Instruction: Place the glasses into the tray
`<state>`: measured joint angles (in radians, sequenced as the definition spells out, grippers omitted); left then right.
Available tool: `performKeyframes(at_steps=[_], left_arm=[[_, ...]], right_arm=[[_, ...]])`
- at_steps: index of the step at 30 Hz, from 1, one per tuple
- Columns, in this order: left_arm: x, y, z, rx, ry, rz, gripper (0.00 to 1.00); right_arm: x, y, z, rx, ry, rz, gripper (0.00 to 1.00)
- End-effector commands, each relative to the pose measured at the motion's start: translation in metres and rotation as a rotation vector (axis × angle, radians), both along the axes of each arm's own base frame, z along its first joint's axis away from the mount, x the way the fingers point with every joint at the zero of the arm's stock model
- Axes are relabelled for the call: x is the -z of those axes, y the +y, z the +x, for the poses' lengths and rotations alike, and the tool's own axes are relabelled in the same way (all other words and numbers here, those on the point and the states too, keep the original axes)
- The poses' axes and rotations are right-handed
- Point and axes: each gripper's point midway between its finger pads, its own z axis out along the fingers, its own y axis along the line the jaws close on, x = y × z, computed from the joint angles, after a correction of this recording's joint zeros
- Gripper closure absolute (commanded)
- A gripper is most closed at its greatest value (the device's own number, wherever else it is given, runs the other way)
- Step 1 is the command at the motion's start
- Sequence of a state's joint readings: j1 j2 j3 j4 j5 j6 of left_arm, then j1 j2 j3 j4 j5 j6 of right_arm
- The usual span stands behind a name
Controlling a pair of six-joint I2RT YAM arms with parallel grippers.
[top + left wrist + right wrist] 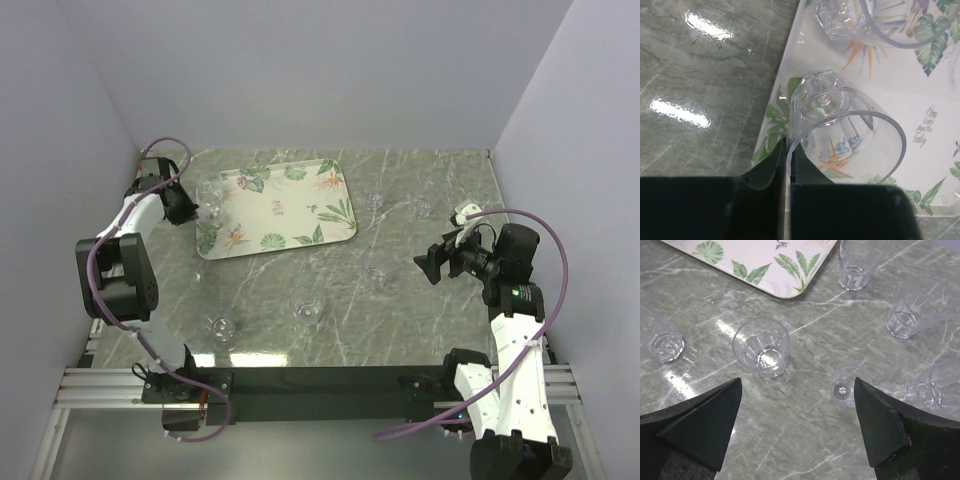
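The leaf-print tray (290, 215) lies at the back left of the table. My left gripper (198, 211) is at the tray's left edge, shut on the rim wall of a clear glass (840, 125) that tilts over the tray (920, 150). A second glass (865, 20) lies on the tray beyond it. My right gripper (436, 266) hovers open and empty above the table at the right. In the right wrist view the gripper (797, 383) has a glass (761, 347) ahead left of it and a small glass (844, 386) by its right finger.
Loose glasses stand on the marble table: two near the front (220, 326) (308, 311), one mid-table (375, 275), two behind the right gripper (375, 200) (423, 207). The right wrist view shows more glasses at the right (915, 307) (935, 387) and the tray corner (785, 287). Walls close in on both sides.
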<state>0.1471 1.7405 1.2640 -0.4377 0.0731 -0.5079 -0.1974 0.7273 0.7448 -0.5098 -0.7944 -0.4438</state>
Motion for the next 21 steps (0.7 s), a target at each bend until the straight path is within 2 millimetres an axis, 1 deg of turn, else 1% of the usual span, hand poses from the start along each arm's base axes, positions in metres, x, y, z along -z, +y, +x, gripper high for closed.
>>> performKeyframes(at_steps=[1,3,4,6,7,8,9,10,12,13,14,15,16,17,18,19,20,21], left_arm=[[-0.017,0.006,0.018,0.004,-0.059,0.031,0.9],[-0.013,0.007,0.02,0.002,-0.05,0.029,0.84],[-0.012,0.007,0.02,0.002,-0.048,0.028,0.76],[-0.013,0.007,0.022,0.005,-0.052,0.024,0.69],[-0.015,0.006,0.022,0.005,-0.057,0.023,0.61],[-0.019,0.005,0.024,0.015,-0.07,0.019,0.57],[-0.028,0.002,0.024,0.029,-0.092,0.009,0.53],[-0.033,0.0,0.024,0.037,-0.105,0.005,0.46],[-0.042,-0.002,0.02,0.043,-0.127,0.005,0.39],[-0.056,-0.003,0.018,0.045,-0.162,0.007,0.34],[-0.057,-0.004,0.013,0.05,-0.166,0.008,0.32],[-0.074,-0.005,0.009,0.055,-0.208,0.014,0.3],[-0.08,-0.006,0.005,0.059,-0.224,0.018,0.26],[-0.079,-0.007,-0.003,0.063,-0.222,0.024,0.25],[-0.095,-0.008,-0.01,0.066,-0.263,0.033,0.23],[-0.101,-0.008,-0.015,0.069,-0.281,0.038,0.22],[-0.098,-0.01,-0.023,0.075,-0.278,0.042,0.2],[-0.113,-0.011,-0.031,0.079,-0.322,0.051,0.2]], right_arm=[[-0.006,-0.003,0.003,0.01,-0.039,-0.01,0.01],[-0.005,-0.003,0.003,0.01,-0.036,-0.009,0.01],[-0.005,-0.004,0.003,0.012,-0.036,-0.009,0.01],[-0.005,-0.004,0.003,0.011,-0.038,-0.011,0.01],[-0.005,-0.004,0.003,0.013,-0.038,-0.011,0.01],[-0.005,-0.004,0.003,0.011,-0.037,-0.011,0.01],[-0.006,-0.004,0.003,0.012,-0.042,-0.013,0.01],[-0.005,-0.004,0.002,0.012,-0.04,-0.013,0.01],[-0.005,-0.003,0.001,0.001,-0.042,-0.016,0.01],[-0.005,-0.002,0.0,-0.008,-0.041,-0.015,0.01],[-0.005,0.002,-0.003,-0.031,-0.045,-0.009,0.01],[-0.005,0.003,-0.004,-0.047,-0.049,-0.013,0.01],[-0.003,0.006,-0.006,-0.062,-0.033,-0.008,0.01],[-0.006,0.008,-0.008,-0.082,-0.037,-0.01,0.01],[-0.007,0.012,-0.011,-0.132,-0.048,-0.02,0.01],[-0.004,0.015,-0.017,-0.157,-0.016,-0.018,0.01],[-0.007,0.017,-0.016,-0.183,-0.007,-0.024,0.01],[-0.007,0.02,-0.017,-0.225,-0.013,-0.043,0.01]])
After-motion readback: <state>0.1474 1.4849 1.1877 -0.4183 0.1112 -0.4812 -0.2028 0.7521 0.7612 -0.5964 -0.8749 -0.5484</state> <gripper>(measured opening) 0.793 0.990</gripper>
